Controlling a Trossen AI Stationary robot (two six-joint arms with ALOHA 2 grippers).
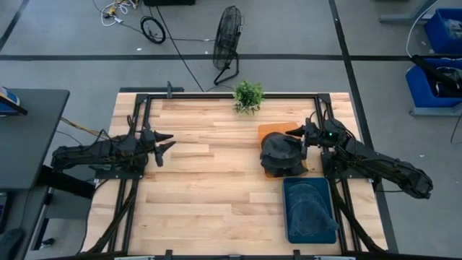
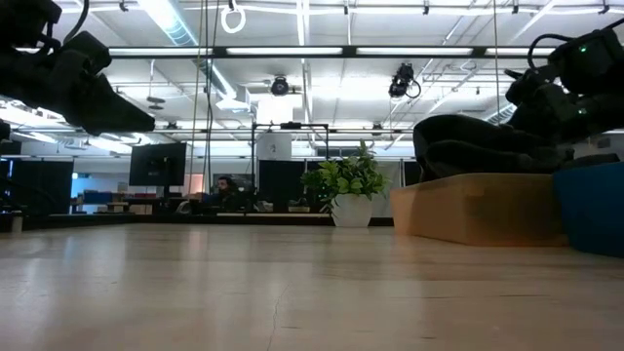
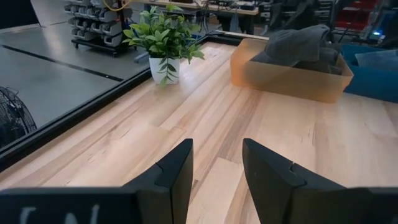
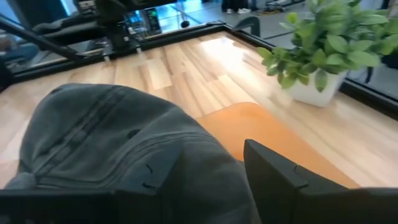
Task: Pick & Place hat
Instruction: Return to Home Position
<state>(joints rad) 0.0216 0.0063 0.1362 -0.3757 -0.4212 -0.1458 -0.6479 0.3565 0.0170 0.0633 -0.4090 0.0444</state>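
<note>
**Caps binned, both grippers empty**

Black caps (image 1: 283, 153) are heaped in the orange bin (image 1: 273, 131). Blue caps (image 1: 312, 206) lie in the blue bin (image 1: 286, 213) just beside it. The right gripper (image 1: 300, 136) hovers over the orange bin's edge, its 2 fingers apart and empty. The left gripper (image 1: 167, 143) hangs well apart from the orange bin, fingers also spread.

An open-plan lab: floor fan (image 1: 229, 32), parts-bin rack (image 3: 93, 17), monitor (image 2: 157, 164) and ceiling strip lights (image 2: 322, 52).

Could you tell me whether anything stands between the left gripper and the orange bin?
Nothing visible does: bare table lies between the left gripper and the orange bin; the plant stands off that line.
</note>
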